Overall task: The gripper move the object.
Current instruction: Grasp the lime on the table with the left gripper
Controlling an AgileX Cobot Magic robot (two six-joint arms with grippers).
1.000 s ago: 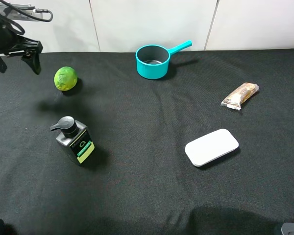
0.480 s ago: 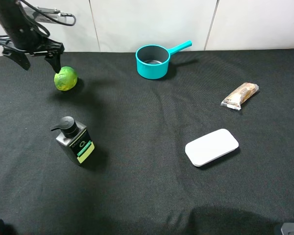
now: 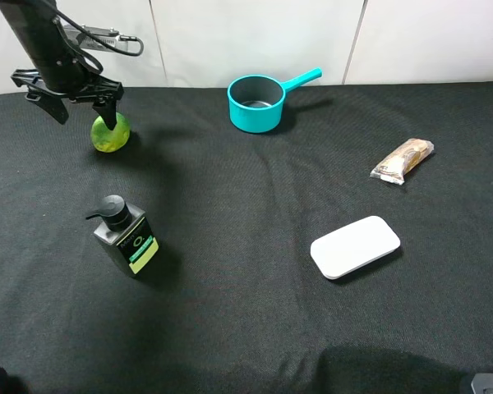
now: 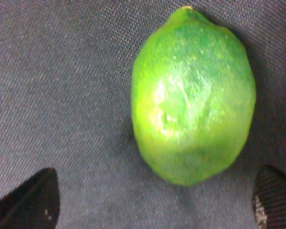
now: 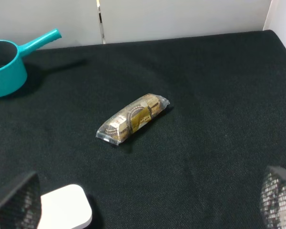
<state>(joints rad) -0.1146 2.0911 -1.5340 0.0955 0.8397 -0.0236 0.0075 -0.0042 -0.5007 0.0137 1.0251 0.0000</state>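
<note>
The lime [image 3: 108, 138] lies on the black cloth at the far left. In the left wrist view the lime [image 4: 193, 95] shows large in the upper middle, yellow-green with dimpled skin. My left gripper [image 3: 84, 110] hangs just above and slightly left of it, open, with one fingertip [image 3: 110, 113] overlapping the lime's top. In the left wrist view the left gripper [image 4: 152, 207] shows both black fingertips wide apart on either side of the lime, not touching it. My right gripper [image 5: 148, 200] is open and empty, held back at the front, facing the right side of the table.
A teal pot [image 3: 257, 102] stands at the back middle. A black pump bottle [image 3: 125, 236] stands in front of the lime. A wrapped snack [image 3: 403, 160] and a white case [image 3: 355, 246] lie on the right; the snack [image 5: 132, 118] also shows in the right wrist view.
My left gripper has moved right from the far left edge and come down over the lime. The lime and everything else have stayed put.
</note>
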